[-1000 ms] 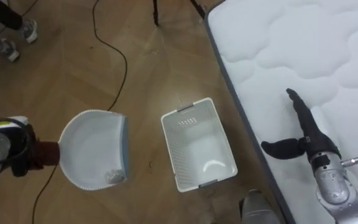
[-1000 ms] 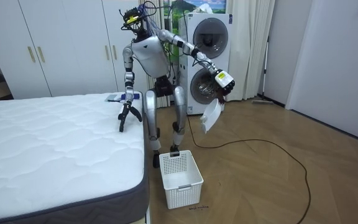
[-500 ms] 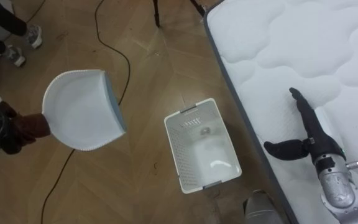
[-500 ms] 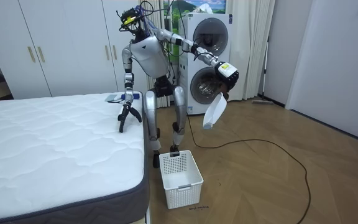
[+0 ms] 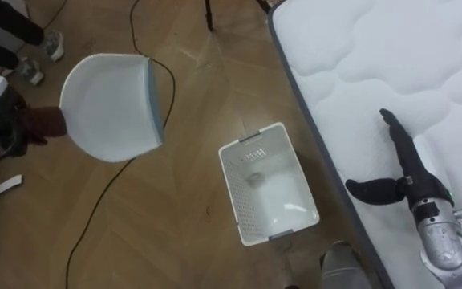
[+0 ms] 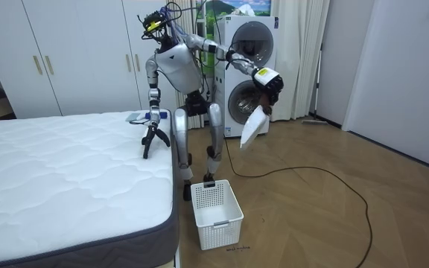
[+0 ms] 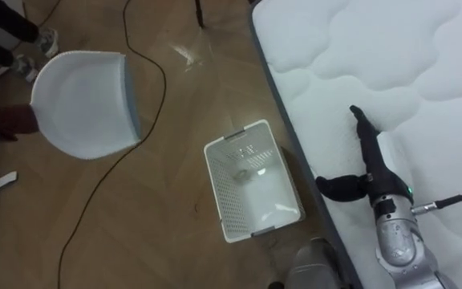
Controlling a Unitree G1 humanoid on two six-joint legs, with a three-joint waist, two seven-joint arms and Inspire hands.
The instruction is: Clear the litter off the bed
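Observation:
I stand on the wooden floor at the corner of the bed. My left hand (image 5: 24, 128) is shut on the handle of a white dustpan (image 5: 111, 104), held up over the floor left of the basket with its blue-edged lip tilted down; in the room view the dustpan (image 6: 254, 128) hangs in front of the washing machines. A white plastic basket (image 5: 267, 193) stands on the floor by the bed, with a small pale scrap (image 5: 253, 178) inside. My right hand (image 5: 403, 172) rests open on the white quilted mattress (image 5: 391, 64) near its edge, fingers straight and thumb out.
A black cable (image 5: 147, 152) runs across the floor past the dustpan. A person's shoes (image 5: 42, 44) show at the top left, and a dark stand leg (image 5: 209, 12) at the top. Stacked washing machines (image 6: 248, 67) and white wardrobes (image 6: 73, 59) line the far wall.
My left hand lifted the dustpan from low beside the basket and tipped it; the bit that lay in the pan is now in the basket. The right hand stayed on the mattress.

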